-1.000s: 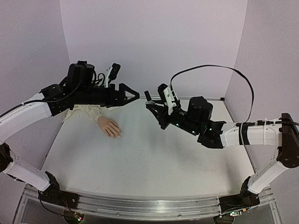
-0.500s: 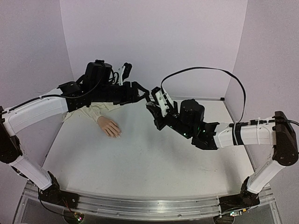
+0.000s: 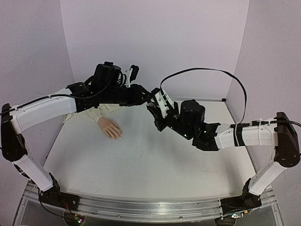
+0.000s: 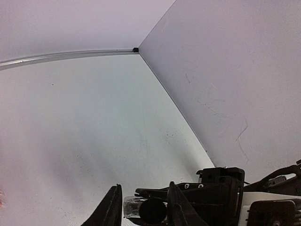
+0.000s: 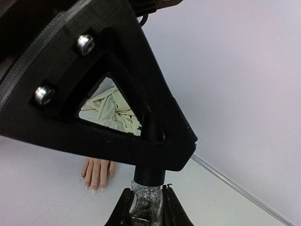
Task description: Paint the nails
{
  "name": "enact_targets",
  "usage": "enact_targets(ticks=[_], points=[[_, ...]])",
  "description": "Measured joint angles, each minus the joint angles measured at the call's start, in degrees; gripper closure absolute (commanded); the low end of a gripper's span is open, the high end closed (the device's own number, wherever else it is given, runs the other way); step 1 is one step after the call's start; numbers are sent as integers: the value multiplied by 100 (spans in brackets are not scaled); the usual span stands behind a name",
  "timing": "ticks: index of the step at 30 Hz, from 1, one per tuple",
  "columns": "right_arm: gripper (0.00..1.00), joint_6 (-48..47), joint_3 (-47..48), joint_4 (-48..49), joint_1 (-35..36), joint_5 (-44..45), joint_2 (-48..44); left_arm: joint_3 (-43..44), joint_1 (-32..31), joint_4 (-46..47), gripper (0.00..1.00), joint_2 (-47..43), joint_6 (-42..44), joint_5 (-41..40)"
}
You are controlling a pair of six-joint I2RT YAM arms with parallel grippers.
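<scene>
Right gripper (image 5: 146, 207) sat closest to its own wrist camera, its two fingers pressed in on the glittery clear body of a small polish bottle (image 5: 143, 195), which it held raised off the worktop (image 3: 141, 165). Just past those fingers the bottle's black cap (image 5: 150, 178) stuck out, and across it lay the broad, black, triangular finger of the left gripper (image 4: 143, 195), which pointed in from the other side so that the two grippers met above the far middle of the worktop. In the left wrist view the cap sat between that gripper's fingers (image 4: 178, 214), which stood close on either side of it. Whether they were truly clamped on the cap or only flanking it could not be told. Beyond the bottle and off to the left, the mannequin hand (image 3: 110, 128) lay flat on the worktop, back upward, apart from both grippers and touched by neither. Its fingers pointed toward the near side, and the nails (image 5: 93, 189) showed as small pale tips. Behind the hand its cream cloth sleeve (image 5: 115, 110) lay rumpled, running back under the left arm toward the left wall, and part of it showed through the opening in the left gripper's finger. A black cable (image 3: 211, 69) arched above the right arm. Farthest off stood the plain pale back wall (image 3: 155, 42).
</scene>
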Motion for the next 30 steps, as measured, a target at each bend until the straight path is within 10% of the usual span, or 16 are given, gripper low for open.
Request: enact_targets(ticks=[20,30], points=[[100,413,597,-739,11,107,184,-162,-94,280,97,28,511,-192],[100,2124,498,-356,-1257,-4734,170,-984,24,1209,98,-433,1362,984]])
